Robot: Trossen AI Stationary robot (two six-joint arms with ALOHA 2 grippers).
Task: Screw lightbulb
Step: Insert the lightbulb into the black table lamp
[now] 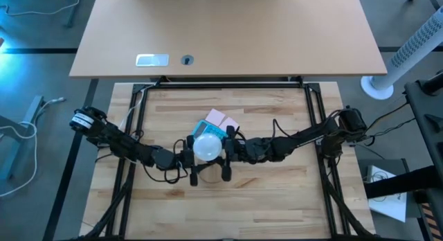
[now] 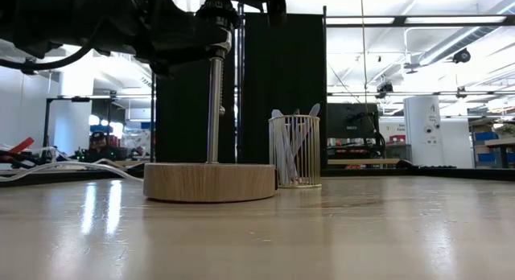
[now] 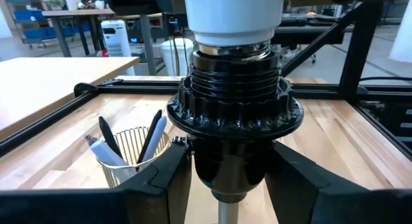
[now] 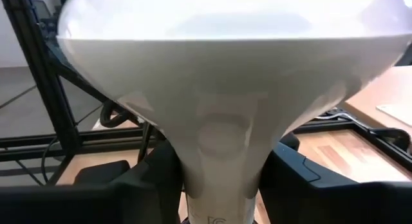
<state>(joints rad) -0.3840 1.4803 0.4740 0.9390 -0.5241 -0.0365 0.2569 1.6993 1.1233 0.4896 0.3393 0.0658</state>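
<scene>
Frosted white pear-shaped lightbulb (image 1: 207,147) is seen at the middle of the light wooden bench (image 1: 277,192), seated neck-down in a ribbed black socket (image 3: 235,108). The socket is carried on a thin metal rod (image 2: 214,111) rising from a round wooden disc base (image 2: 209,182). The left pincer (image 3: 222,179) is placed at the socket's lower body, a dark finger (image 3: 154,182) on either side and close against it, pinching the socket. The right pincer (image 4: 219,179) is set at the bulb's narrow neck, dark fingers (image 4: 302,179) flanking the neck; whether they actually press on it cannot be told. In the high view both dark arms are seen meeting at the bulb, left arm (image 1: 131,149) from one side, right arm (image 1: 284,144) from the other. A blue calculator (image 1: 210,129) and a pink note pad (image 1: 221,119) lie just behind the bulb, partly covered by it. A gold wire pen cup (image 2: 294,151) holding pens stands near the disc base. A tan tabletop (image 1: 228,33) sits beyond the bench.
</scene>
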